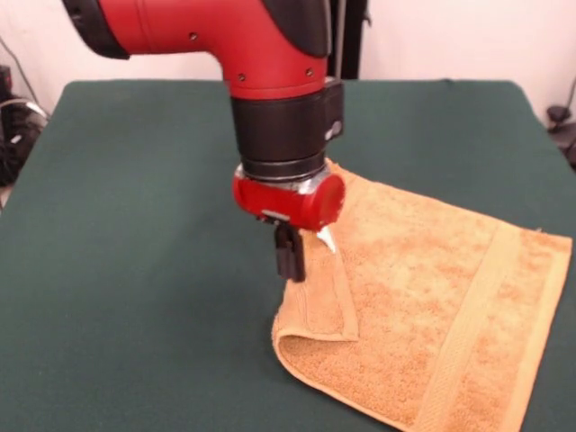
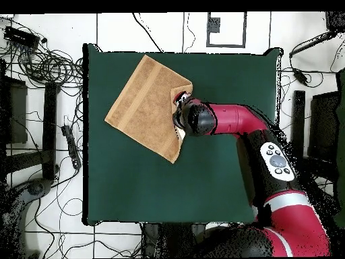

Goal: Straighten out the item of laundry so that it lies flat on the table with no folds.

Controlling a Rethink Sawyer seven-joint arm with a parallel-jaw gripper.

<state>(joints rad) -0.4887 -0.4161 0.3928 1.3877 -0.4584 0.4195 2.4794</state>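
The golden-orange towel (image 1: 432, 297) lies on the dark green table (image 1: 135, 270), toward its front right in the front view. Its left edge is folded over into a narrow flap (image 1: 324, 301) with a rounded fold at the near corner. A small white tag (image 1: 326, 238) sticks up by the gripper. My gripper (image 1: 290, 270) points straight down at the top of that flap, with its black fingers together on the towel's folded edge. In the overhead view the towel (image 2: 141, 108) lies at the table's upper left, and my wrist (image 2: 192, 118) hides the gripper over the towel's right corner.
The towel's right corner lies near the table's right edge (image 1: 562, 207) in the front view. Green table surface (image 2: 202, 182) stretches around the towel. Cables and equipment (image 2: 40, 67) lie on the floor beside the table.
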